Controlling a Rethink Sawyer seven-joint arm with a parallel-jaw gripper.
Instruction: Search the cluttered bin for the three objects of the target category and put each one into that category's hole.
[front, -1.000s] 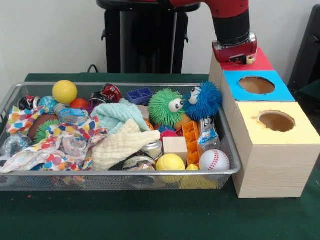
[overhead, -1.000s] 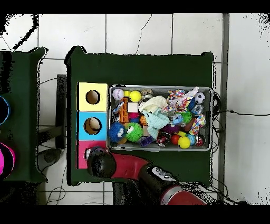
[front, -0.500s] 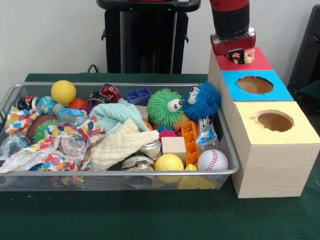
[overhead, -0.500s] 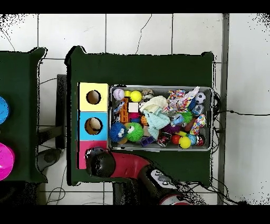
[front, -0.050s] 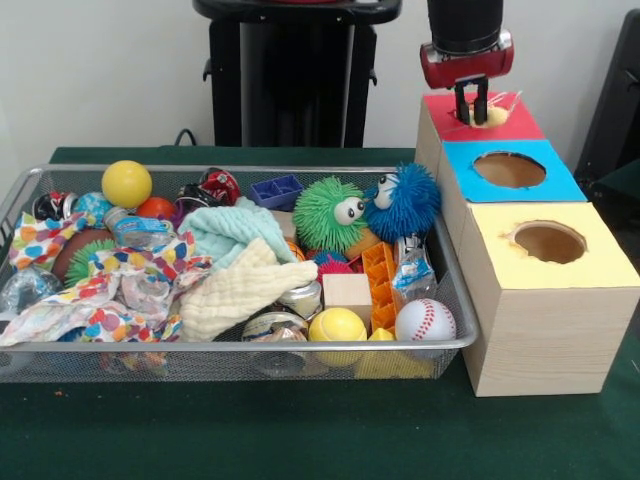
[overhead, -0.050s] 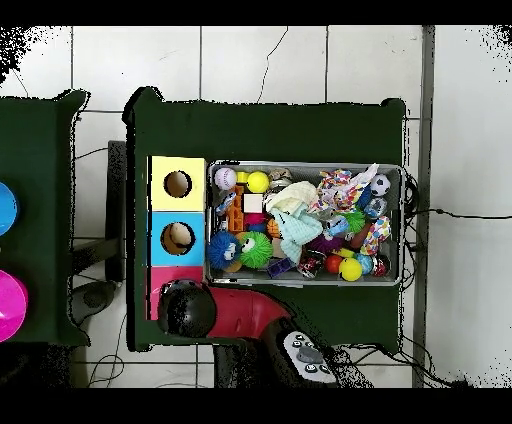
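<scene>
My gripper (front, -0.050s: 468, 103) hangs just above the red box (front, -0.050s: 520, 125), far right of the wire bin (front, -0.050s: 452, 290); fingers look slightly apart with nothing between them. Its hole is mostly masked by my fingertips, and a pale shape shows there that I can't identify. From overhead my wrist covers much of that box.

Target category not stated, so I can't say which items are mine. Candidates near the bin's right end:
- baseball (front, -0.050s: 428, 320), near right corner, touching the front rim. Hard, smooth, likely to roll; take across its middle.
- yellow ball (front, -0.050s: 339, 327) beside it. Probably light, with some give.
- blue furry toy (front, -0.050s: 405, 200) and green furry toy (front, -0.050s: 331, 213), far side. Soft, light, hair may slip; pinch deep into the body.

Cloths on the left bury much. Cans under them are half seen.
</scene>
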